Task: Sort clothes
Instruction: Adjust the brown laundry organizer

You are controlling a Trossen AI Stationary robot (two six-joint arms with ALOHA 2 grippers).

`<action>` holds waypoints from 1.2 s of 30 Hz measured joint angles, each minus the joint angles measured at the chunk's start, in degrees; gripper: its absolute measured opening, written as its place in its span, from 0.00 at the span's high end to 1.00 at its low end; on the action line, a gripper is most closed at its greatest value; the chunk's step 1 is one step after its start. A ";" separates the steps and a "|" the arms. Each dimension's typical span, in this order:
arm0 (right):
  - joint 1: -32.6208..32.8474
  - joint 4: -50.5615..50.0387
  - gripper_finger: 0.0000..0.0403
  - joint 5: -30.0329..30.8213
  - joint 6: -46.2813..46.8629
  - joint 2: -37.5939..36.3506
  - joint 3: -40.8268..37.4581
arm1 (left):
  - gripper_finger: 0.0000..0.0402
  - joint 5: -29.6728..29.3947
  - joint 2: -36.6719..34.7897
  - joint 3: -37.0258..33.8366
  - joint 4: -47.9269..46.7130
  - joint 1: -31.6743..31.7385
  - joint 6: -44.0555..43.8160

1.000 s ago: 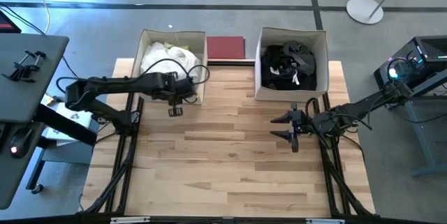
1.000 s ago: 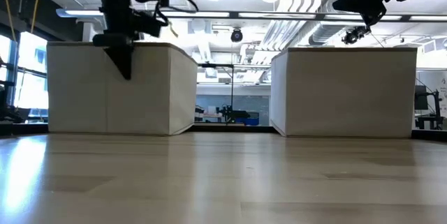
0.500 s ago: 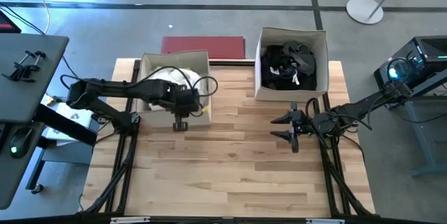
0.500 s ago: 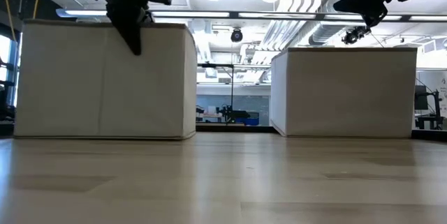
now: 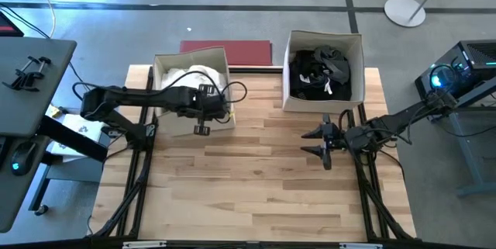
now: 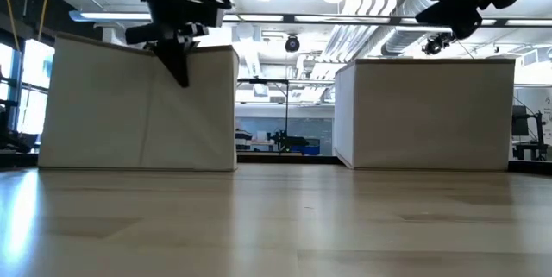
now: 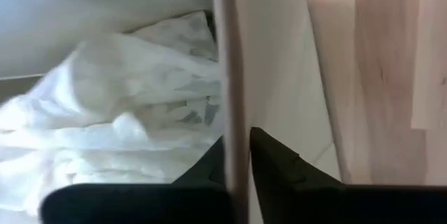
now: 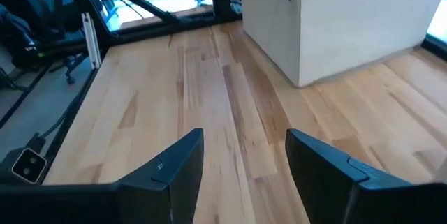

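White clothes lie in the left beige box, which stands on the table's far left part. My left gripper is shut on that box's near wall, and shows in the low view at the rim. Black and dark clothes fill the right beige box. My right gripper hangs open above the table in front of the right box, with nothing between its fingers. My left gripper pinches the top edge of the left box's near wall, toward its right corner. One finger is inside the box and one outside. The fingers come from above, slanting down. The box stands on the table.
A flat dark red board lies behind the left box at the table's far edge. Bare wooden table stretches in front of both boxes. A desk stands off the table's left side.
My left gripper has gone toward the table's near edge and a little to the right, rolling somewhat. The left box has slid with it toward the near edge, uncovering more of the red board behind it.
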 joint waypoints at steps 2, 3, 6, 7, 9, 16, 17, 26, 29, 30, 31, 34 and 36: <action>0.00 -1.09 0.52 -0.14 1.11 0.00 0.00 | 0.90 1.47 -0.10 0.39 -0.19 -0.14 -1.48; 0.00 -1.36 0.52 -0.13 1.25 0.00 0.00 | 0.87 2.50 -0.18 0.78 -0.54 -0.39 -2.71; -0.52 -1.47 0.52 -0.05 -0.52 -0.17 0.20 | 0.78 4.03 -0.97 4.06 -1.96 -1.76 -7.22; -0.87 -2.07 0.52 0.27 -0.83 -0.10 0.93 | 0.76 4.34 -1.27 5.42 -2.25 -2.31 -9.11; -1.96 -4.55 0.52 0.51 -1.19 -0.07 3.66 | 0.71 4.98 -1.58 8.36 -3.44 -3.50 -13.95; -6.41 -25.89 0.52 6.38 -10.65 1.90 18.84 | 0.65 4.43 -2.27 18.21 -4.51 -7.81 -30.97; -7.55 -30.26 0.52 7.63 -11.77 2.48 20.99 | 0.65 3.47 -2.30 18.89 -3.62 -8.81 -33.59; -22.26 -48.36 0.52 3.24 -20.41 8.51 24.99 | 0.67 -10.59 -1.79 17.64 3.10 -22.76 -41.67; -27.78 -47.63 0.52 3.00 -23.95 10.67 22.39 | 0.67 -16.91 -1.89 17.09 2.04 -27.99 -49.66; -29.52 -47.36 0.52 2.92 -24.67 11.40 21.73 | 0.67 -18.74 -1.91 16.87 0.98 -29.68 -52.47; -31.26 -47.26 0.53 2.45 -25.09 12.26 21.24 | 0.67 -20.13 -1.91 16.66 -0.46 -31.40 -55.06; -35.29 -45.93 0.60 -3.69 -26.44 14.38 20.66 | 0.67 -22.46 -1.90 15.87 -5.13 -36.08 -62.76; -37.02 -44.53 0.68 -8.42 -26.74 15.67 20.65 | 0.67 -24.00 -1.95 14.68 -8.17 -38.86 -68.47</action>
